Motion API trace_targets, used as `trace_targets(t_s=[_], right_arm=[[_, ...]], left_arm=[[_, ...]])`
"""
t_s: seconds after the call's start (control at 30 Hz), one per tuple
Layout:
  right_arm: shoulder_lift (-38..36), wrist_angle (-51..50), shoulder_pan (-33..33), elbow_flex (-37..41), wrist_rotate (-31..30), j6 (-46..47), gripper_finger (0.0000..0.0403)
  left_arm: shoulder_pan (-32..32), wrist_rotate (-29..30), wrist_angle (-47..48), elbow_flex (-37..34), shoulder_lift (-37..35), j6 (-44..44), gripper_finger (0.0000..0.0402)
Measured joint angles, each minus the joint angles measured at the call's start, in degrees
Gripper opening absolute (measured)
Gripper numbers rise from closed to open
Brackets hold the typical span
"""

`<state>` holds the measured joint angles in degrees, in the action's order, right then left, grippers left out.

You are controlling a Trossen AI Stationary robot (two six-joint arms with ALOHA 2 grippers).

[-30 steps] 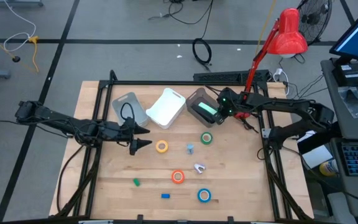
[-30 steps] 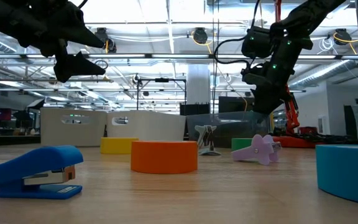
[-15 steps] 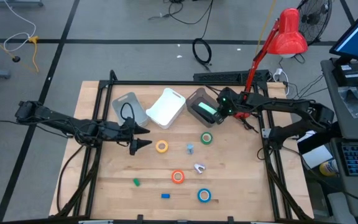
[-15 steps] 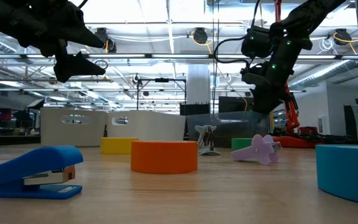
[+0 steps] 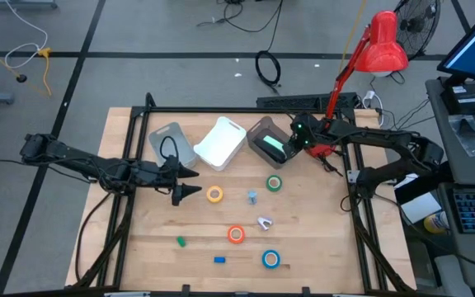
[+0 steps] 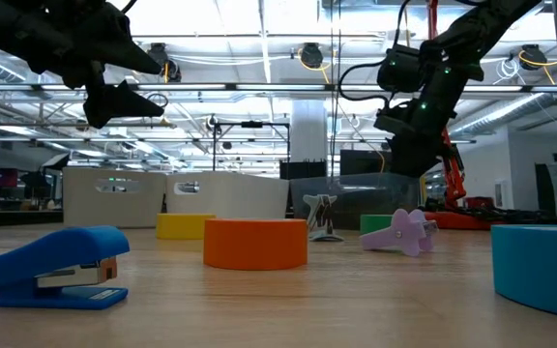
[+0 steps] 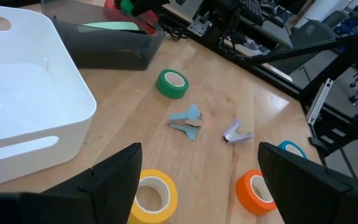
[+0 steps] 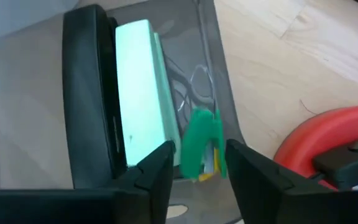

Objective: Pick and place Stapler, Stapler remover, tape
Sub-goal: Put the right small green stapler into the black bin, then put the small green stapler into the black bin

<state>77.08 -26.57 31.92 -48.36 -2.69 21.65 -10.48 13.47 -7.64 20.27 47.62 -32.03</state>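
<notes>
Three bins sit along the far side of the wooden table (image 5: 138, 247): a grey bin (image 5: 170, 144), a white bin (image 5: 221, 142) and a dark clear bin (image 5: 269, 140). Inside the dark bin a black stapler (image 8: 201, 144) lies beside a pale green one (image 8: 145, 93). The right gripper (image 8: 197, 163) hangs over it with its fingers around a green staple remover. The left gripper (image 5: 190, 181) hovers near the yellow tape (image 5: 214, 195), fingers wide apart and empty. Green tape (image 5: 275, 183), orange tape (image 5: 236, 234) and blue tape (image 5: 270, 260) lie scattered on the wood. A blue stapler (image 6: 56, 267) rests near the front edge. The lilac staple remover (image 5: 264, 222) and a blue staple remover (image 7: 187, 122) lie between the rolls.
</notes>
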Motion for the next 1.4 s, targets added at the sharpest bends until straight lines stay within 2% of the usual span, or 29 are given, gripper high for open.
trace_targets(t_s=[0.17, 0.4, 0.63, 0.73, 0.97, 1.1, 1.23, 1.4], right_arm=[[0.0, 0.27, 0.02, 0.0, 0.01, 0.17, 0.0161], [-1.24, 1.96, -0.79, 0.11, 0.34, 0.19, 0.0154], [-8.95, 8.28, -3.95, 0.09, 10.33, 1.08, 0.0139], [-13.0, 8.57, -6.69, 0.09, 11.77, 2.32, 0.0127], [-21.24, 8.29, -12.95, 0.09, 10.19, 6.4, 0.0059], [-24.87, 8.27, -17.08, 0.1, 8.08, 6.24, 0.0011], [-28.79, 8.65, -20.82, 2.37, 3.54, 8.86, 0.001], [-34.5, 9.39, -24.63, 7.92, -0.79, 12.12, 0.0022]], left_arm=[[-0.02, -1.37, 0.0, 0.0, 0.0, 0.28, 0.0324], [-0.04, -3.03, 0.04, 0.0, 0.0, 0.63, 0.0324], [-0.04, -3.02, 0.04, 0.0, 0.0, -0.09, 0.0324], [-0.04, -3.02, 0.04, 0.0, 0.0, 0.04, 0.0324], [-0.04, -3.02, -0.05, 0.0, -0.01, -0.17, 0.0324], [-0.04, -3.71, -0.57, 0.0, 0.0, -5.37, 0.0324], [-0.23, -8.13, -0.13, 0.0, 0.0, -10.02, 0.0324], [-3.24, -11.36, 3.5, 1.28, 0.0, -22.53, 0.0324]])
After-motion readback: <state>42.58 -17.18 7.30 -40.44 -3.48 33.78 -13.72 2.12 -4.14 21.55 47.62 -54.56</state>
